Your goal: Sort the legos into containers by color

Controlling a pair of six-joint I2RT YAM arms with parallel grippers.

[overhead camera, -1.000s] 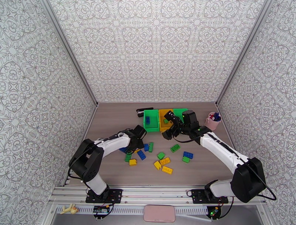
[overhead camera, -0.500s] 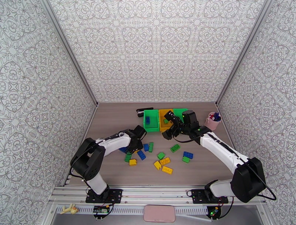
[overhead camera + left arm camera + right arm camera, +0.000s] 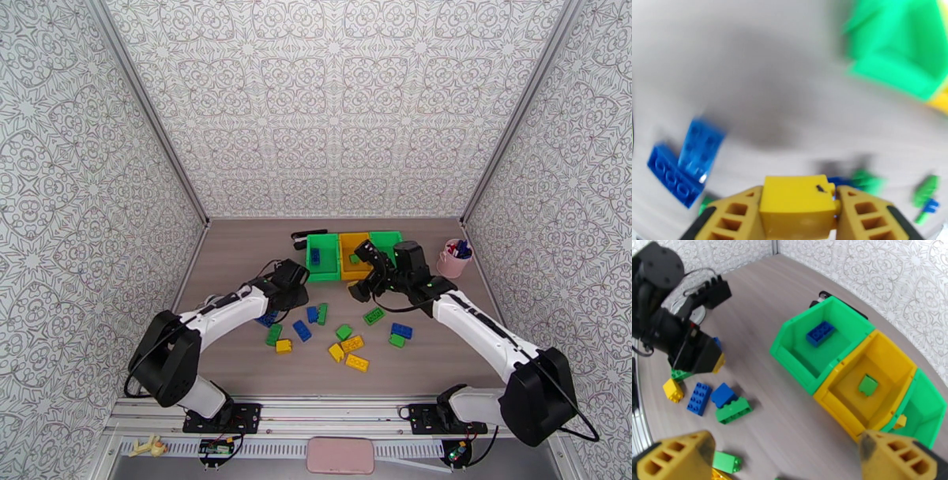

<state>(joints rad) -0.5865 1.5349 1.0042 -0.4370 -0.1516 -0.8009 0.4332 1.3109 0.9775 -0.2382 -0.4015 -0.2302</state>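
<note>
a yellow lego [image 3: 794,211] is pinched by the left gripper [image 3: 800,194]; the right gripper [image 3: 786,455] is held spread, containers [image 3: 792,358] at one o'clock.

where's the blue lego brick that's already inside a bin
In the right wrist view, the blue studded plastic brick lies flat on the floor of the left-end green plastic bin, right beside the yellow plastic bin in the middle of the row.
</note>
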